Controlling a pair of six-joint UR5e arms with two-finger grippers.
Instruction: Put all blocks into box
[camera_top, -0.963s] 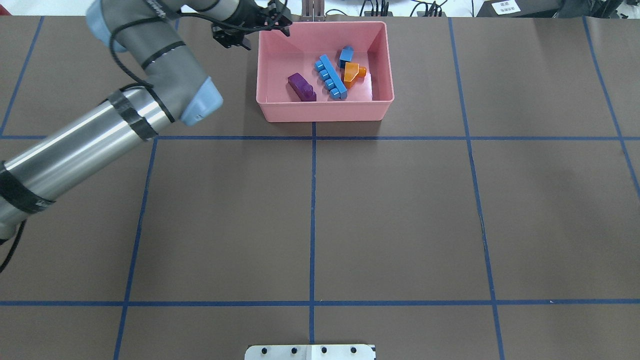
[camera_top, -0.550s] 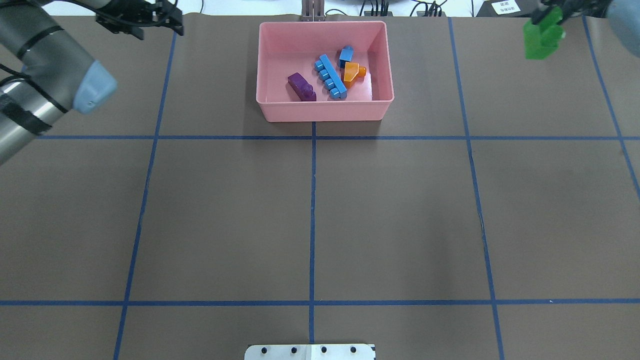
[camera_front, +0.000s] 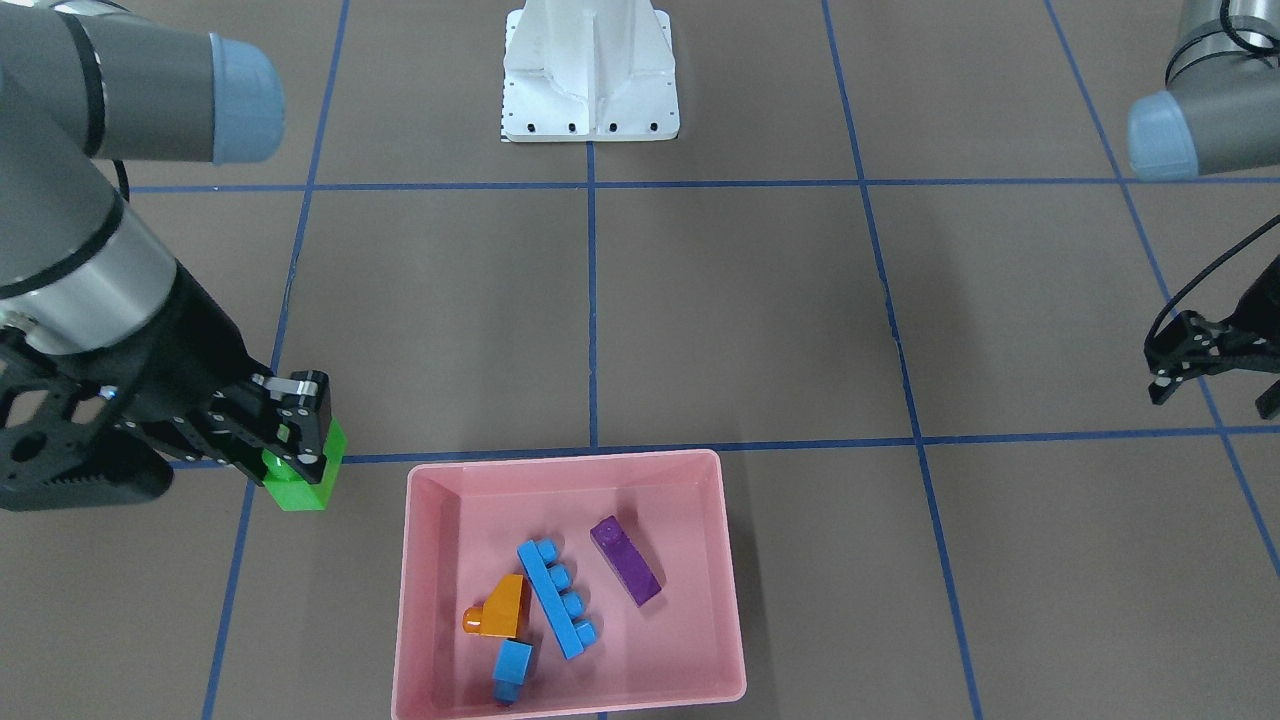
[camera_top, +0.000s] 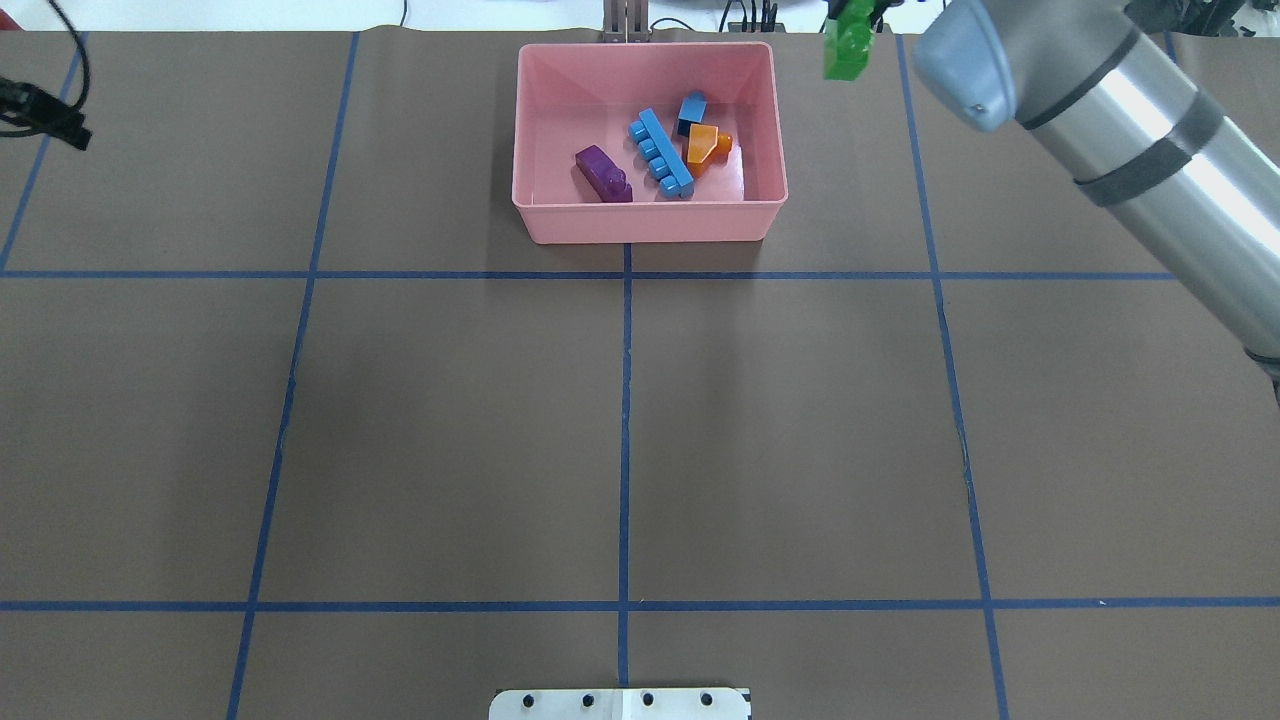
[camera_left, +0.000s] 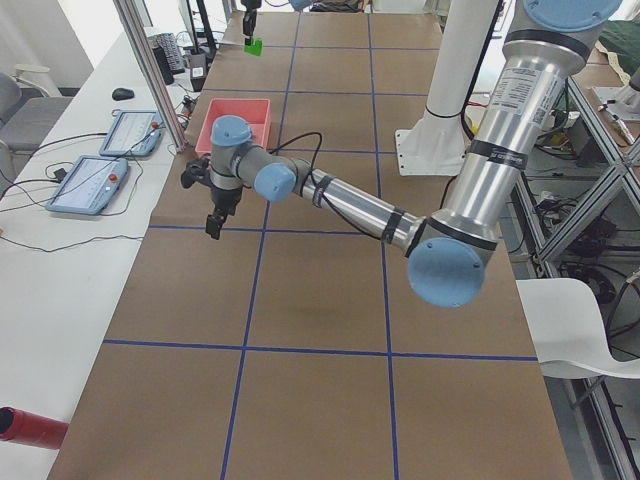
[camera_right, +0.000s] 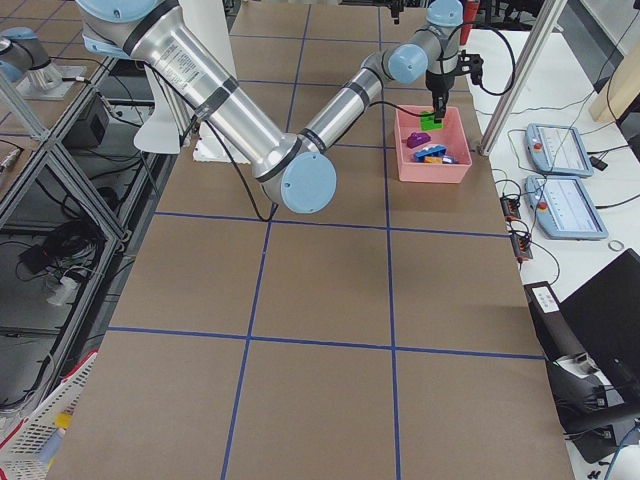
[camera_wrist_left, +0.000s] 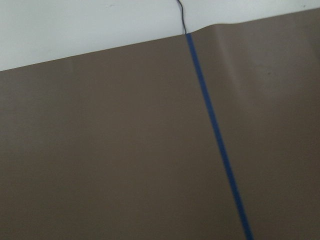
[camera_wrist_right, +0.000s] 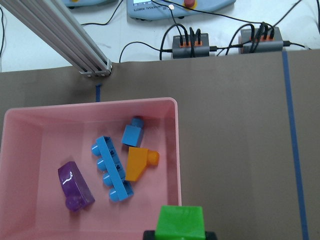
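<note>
Box (camera_top: 650, 225): pink, at the table's far end. Contents, near to far:
- purple block (camera_top: 603, 174), lying flat
- long light-blue bar (camera_top: 661, 154), set diagonally
- orange sloped block (camera_top: 706, 146), touching the bar's right side
- small light-blue cube (camera_top: 692, 110), by the far wall

Outside the box:
- green block (camera_top: 848, 48), clamped in the right gripper (camera_front: 300, 450), raised just beyond the box's right wall
- left gripper (camera_front: 1215, 395), fingers spread, empty, well apart to the left

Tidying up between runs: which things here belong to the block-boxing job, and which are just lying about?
Job: green block, held by right gripper; pink box; orange block; light-blue cube; light-blue bar; purple block.
Lying about: teach pendants; aluminium post.
</note>
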